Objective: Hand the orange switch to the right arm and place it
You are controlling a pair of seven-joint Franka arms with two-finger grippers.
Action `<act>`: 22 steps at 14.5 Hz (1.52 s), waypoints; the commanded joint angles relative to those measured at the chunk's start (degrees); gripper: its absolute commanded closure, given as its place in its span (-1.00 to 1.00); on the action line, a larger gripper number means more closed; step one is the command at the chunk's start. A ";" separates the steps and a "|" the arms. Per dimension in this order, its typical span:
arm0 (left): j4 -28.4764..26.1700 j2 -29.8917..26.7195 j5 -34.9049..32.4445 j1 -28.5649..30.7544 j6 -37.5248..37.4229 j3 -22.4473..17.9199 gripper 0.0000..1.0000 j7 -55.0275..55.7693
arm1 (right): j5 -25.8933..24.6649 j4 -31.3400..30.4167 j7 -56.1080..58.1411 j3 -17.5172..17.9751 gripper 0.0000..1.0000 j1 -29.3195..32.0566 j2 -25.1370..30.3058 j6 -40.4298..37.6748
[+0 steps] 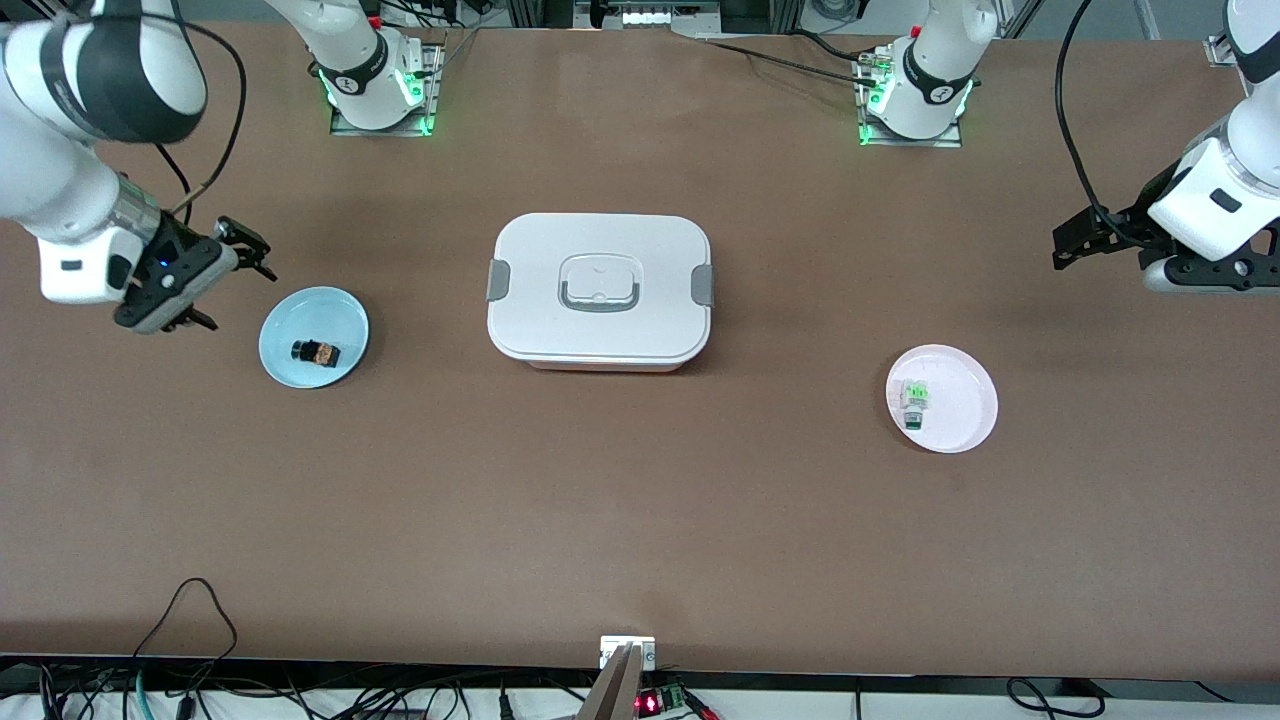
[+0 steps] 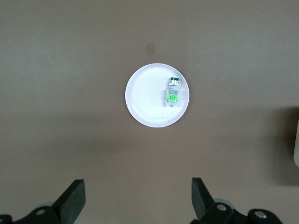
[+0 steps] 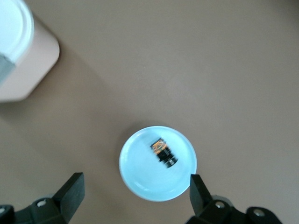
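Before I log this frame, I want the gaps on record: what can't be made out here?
- Box: contents hidden by its shut lid in the front view; cut by the edge in the right wrist view.
- Orange switch on the blue plate: blurred in the right wrist view, tiny in front.
- White-and-green part on the white plate: markings too small.
- Left gripper and right gripper: both open; wrist views cut off their bodies.

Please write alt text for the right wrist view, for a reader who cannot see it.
The orange switch lies on a blue plate on the brown table, with the open right gripper above it. A corner of a white box shows at the edge.
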State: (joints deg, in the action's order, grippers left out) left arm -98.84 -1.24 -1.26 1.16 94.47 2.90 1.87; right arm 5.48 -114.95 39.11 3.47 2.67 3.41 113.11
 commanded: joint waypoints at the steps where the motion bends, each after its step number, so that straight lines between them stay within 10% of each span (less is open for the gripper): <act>1: 0.40 -0.61 -1.11 0.07 -1.04 0.08 -1.00 -1.16 | -3.09 3.05 -11.38 0.05 -1.00 -0.12 2.04 -6.39; 11: 0.40 -0.70 -1.02 0.16 -1.04 0.08 -1.00 -1.07 | -6.18 25.90 -30.21 0.05 -1.00 -0.21 -0.05 -22.58; 22: 0.49 -0.35 -1.37 0.25 -1.83 0.08 -1.00 -0.81 | -4.16 29.17 -38.84 -3.82 -1.00 -4.34 -4.64 -23.46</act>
State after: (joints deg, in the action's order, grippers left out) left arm -98.82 -1.24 -1.35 1.28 93.59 2.85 1.85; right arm 0.38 -87.15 1.66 0.36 -1.13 -1.11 91.49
